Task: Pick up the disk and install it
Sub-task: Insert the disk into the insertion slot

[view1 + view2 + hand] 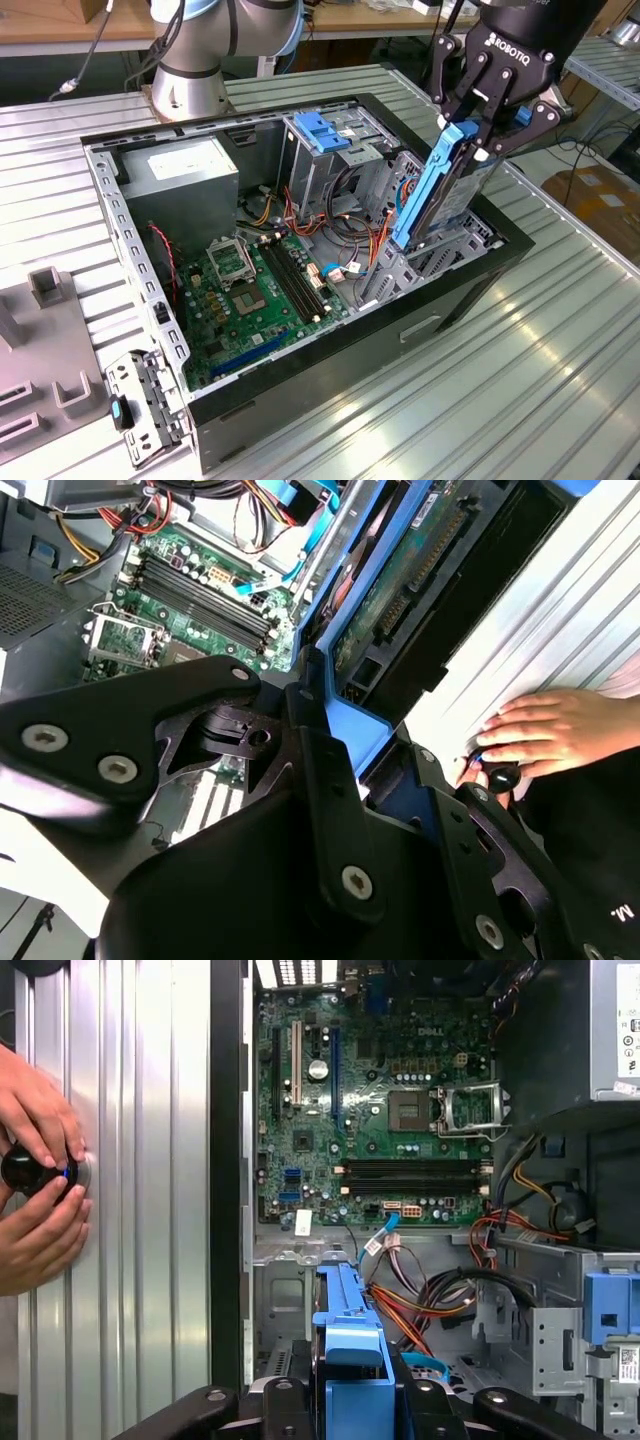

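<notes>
My gripper is shut on the upper end of the disk, which stands nearly upright and edge-on, its blue carrier rail facing out. Its lower end dips into the metal drive bay at the exterior view's right side of the open computer case. In the second wrist view the black fingers clamp the blue rail, and the disk's green circuit-board underside shows. In the first wrist view the blue rail runs down from the gripper into the bay.
The motherboard, loose cables, the power supply and a drive cage with a blue latch sit inside the case. A person's hands hold a black knob on the ribbed table beside the case. A metal bracket lies beside the case's corner.
</notes>
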`<state>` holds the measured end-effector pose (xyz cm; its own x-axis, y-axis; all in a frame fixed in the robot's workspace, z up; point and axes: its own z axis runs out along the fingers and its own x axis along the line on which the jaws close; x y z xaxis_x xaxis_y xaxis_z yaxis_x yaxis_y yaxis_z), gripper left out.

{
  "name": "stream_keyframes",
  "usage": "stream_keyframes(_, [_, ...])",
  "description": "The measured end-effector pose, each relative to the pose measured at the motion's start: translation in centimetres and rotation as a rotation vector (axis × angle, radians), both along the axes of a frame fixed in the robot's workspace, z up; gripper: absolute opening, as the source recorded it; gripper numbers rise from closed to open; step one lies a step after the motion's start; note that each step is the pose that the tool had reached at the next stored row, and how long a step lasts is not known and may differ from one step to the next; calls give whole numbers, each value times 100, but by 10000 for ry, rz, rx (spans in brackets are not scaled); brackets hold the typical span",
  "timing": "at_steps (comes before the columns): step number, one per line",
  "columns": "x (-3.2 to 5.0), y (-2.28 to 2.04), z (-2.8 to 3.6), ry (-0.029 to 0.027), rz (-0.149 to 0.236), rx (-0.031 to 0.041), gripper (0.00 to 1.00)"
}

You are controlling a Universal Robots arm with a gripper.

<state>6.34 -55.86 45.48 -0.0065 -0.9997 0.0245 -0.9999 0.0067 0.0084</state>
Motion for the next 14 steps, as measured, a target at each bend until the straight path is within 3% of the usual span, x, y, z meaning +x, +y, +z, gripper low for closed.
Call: stream_keyframes(14, [22, 15, -47, 0, 1, 2, 37])
